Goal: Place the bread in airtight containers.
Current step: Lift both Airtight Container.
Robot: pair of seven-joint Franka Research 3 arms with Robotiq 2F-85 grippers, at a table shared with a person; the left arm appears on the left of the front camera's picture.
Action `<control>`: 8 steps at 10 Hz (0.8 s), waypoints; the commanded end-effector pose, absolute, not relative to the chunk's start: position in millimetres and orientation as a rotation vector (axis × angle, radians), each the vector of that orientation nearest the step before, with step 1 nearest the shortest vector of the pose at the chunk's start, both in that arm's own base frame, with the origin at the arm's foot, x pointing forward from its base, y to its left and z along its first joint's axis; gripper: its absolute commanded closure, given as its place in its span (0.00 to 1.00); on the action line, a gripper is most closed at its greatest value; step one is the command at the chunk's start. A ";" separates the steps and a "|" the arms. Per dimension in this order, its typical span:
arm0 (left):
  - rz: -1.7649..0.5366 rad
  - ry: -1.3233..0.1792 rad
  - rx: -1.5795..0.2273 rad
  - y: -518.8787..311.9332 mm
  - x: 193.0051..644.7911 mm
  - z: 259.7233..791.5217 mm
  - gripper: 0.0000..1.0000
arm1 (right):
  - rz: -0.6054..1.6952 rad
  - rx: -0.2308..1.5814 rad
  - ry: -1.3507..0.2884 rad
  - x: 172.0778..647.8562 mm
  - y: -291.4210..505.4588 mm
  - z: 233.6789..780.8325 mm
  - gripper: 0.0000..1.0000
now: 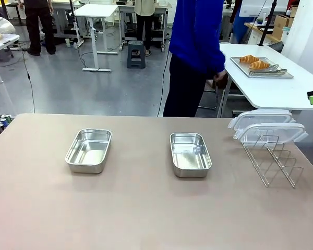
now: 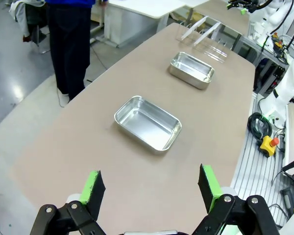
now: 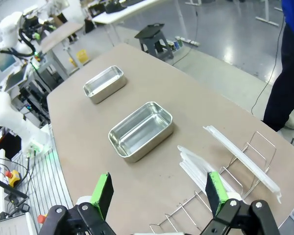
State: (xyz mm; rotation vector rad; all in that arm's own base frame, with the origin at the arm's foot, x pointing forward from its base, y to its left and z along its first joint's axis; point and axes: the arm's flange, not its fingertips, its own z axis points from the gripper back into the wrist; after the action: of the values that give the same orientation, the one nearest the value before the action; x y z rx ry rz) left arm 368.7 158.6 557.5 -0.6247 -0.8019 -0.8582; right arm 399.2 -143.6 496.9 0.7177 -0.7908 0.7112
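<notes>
Two empty steel airtight containers sit on the brown table: one at the left, one at the middle. Their clear lids lean on a wire rack at the right. The bread, two golden rolls, lies on a metal tray on the white table beyond, next to a person in blue. My left gripper hangs open above the table's near end. My right gripper is open above the rack side.
The person stands between the two tables, a hand near the white table's edge. Metal tongs lie on the tray beside the rolls. Bare tabletop stretches in front of both tins.
</notes>
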 end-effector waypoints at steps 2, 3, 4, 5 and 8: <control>-0.876 -0.831 -0.638 159.1 369.7 558.7 0.00 | 0.724 0.729 -0.829 401.1 -142.6 495.4 0.00; -0.876 -0.831 -0.638 159.1 369.7 558.7 0.00 | 0.724 0.729 -0.829 401.1 -142.6 495.4 0.00; -0.876 -0.831 -0.638 159.1 369.7 558.7 0.00 | 0.724 0.729 -0.829 401.1 -142.6 495.4 0.00; -0.876 -0.831 -0.638 159.1 369.7 558.7 0.00 | 0.724 0.729 -0.829 401.1 -142.6 495.4 0.00; -0.876 -0.831 -0.638 159.1 369.7 558.7 0.00 | 0.724 0.729 -0.829 401.1 -142.6 495.4 0.00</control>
State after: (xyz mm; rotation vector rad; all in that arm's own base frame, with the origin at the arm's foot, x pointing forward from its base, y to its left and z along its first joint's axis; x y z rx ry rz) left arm 368.6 158.7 557.5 -0.6248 -0.8023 -0.8594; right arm 399.0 -143.8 496.8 0.7191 -0.7910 0.7109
